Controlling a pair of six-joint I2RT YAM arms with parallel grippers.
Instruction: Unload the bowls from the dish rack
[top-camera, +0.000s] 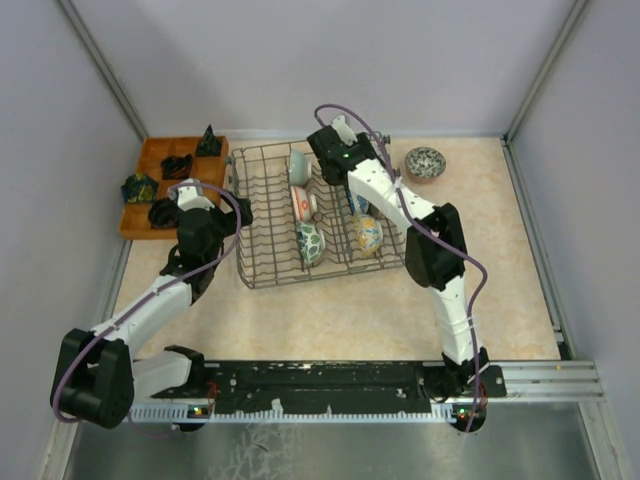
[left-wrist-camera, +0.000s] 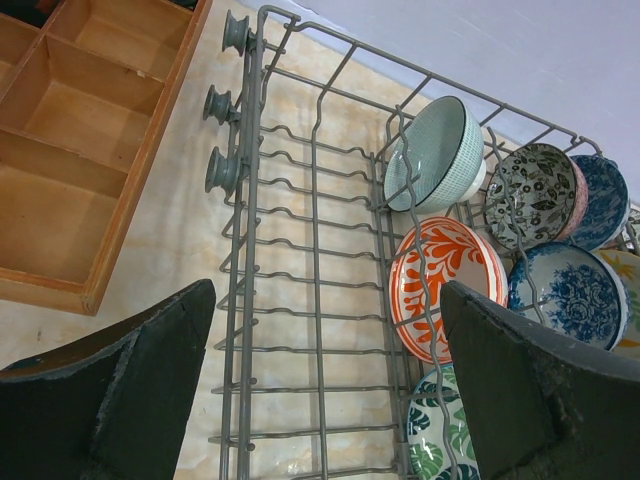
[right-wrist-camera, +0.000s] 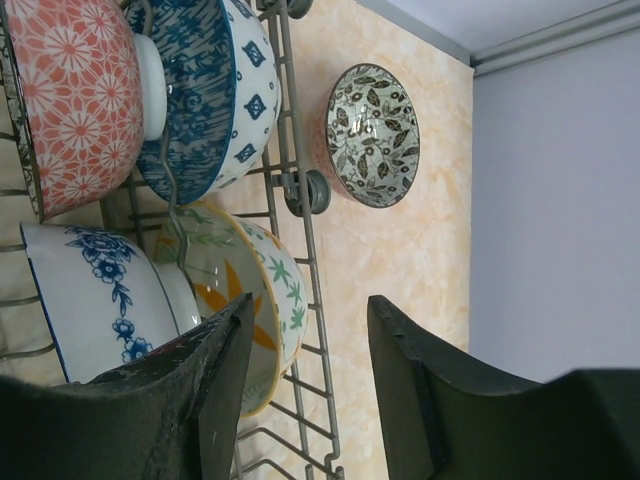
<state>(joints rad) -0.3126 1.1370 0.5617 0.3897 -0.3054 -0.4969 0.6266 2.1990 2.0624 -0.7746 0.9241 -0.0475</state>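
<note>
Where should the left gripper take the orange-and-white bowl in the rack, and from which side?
Likely by its upper rim, from above: the orange-and-white bowl stands on edge between tines of the dish rack, leaving the rim's inner and outer faces free.

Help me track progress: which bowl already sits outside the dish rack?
The dark leaf-patterned bowl, upright on the table right of the dish rack. The other bowls in view stand on edge inside it.

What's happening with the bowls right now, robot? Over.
Left gripper open. Right gripper half open, closing. Leaf-patterned bowl out on table; other bowls in dish rack. Its wires hem them in.
</note>
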